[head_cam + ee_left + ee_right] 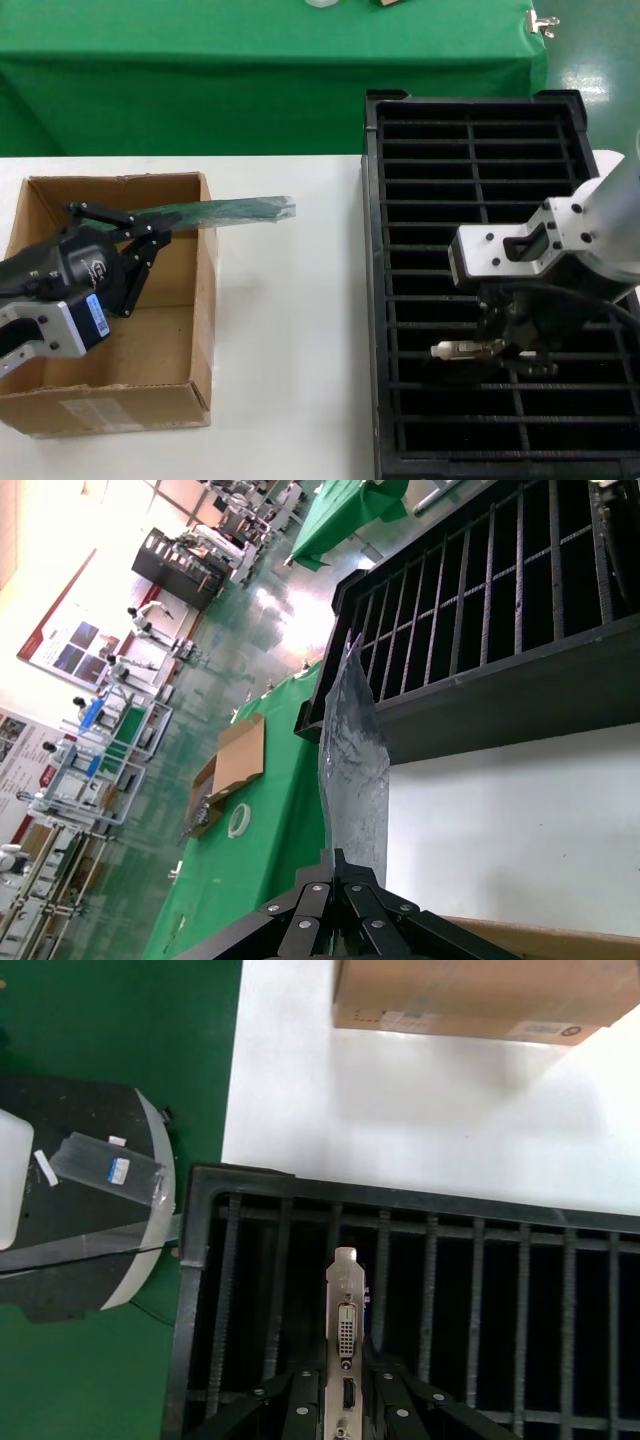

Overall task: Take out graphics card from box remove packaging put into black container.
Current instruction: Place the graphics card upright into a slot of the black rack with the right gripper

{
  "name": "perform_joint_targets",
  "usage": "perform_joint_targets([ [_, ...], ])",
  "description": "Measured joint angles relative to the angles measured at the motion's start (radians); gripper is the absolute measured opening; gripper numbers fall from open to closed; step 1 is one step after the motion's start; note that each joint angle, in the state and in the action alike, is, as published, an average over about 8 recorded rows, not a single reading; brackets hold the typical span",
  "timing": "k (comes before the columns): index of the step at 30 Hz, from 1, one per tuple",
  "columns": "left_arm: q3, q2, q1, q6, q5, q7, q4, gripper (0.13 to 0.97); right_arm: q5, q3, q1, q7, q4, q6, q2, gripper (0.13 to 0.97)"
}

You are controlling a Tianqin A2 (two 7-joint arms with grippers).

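White table (290, 330), green-draped bench (260, 60), glossy floor (215, 670).

The box (150, 360) is showing plain brown cardboard with a pale label on its near side. The bag (235, 211) is gleaming a shiny grey-green, crinkled all over. The tray (480, 140) is sitting solid black, its slots making a ladder pattern. The card (346, 1335) is flashing a silver bracket. Behind, the cloth (250, 70) is glowing bright green.
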Motion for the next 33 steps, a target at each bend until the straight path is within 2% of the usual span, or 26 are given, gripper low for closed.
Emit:
perform_joint_targets([
  [24,0.0,0.0,0.0,0.0,0.0,0.0,0.0,0.139,-0.064,0.009,-0.049,-0.052,-0.087,0.001,-0.081,0.19],
  [33,0.0,0.0,0.0,0.0,0.0,0.0,0.0,0.139,-0.065,0.003,-0.035,-0.043,-0.063,0.001,-0.077,0.251],
])
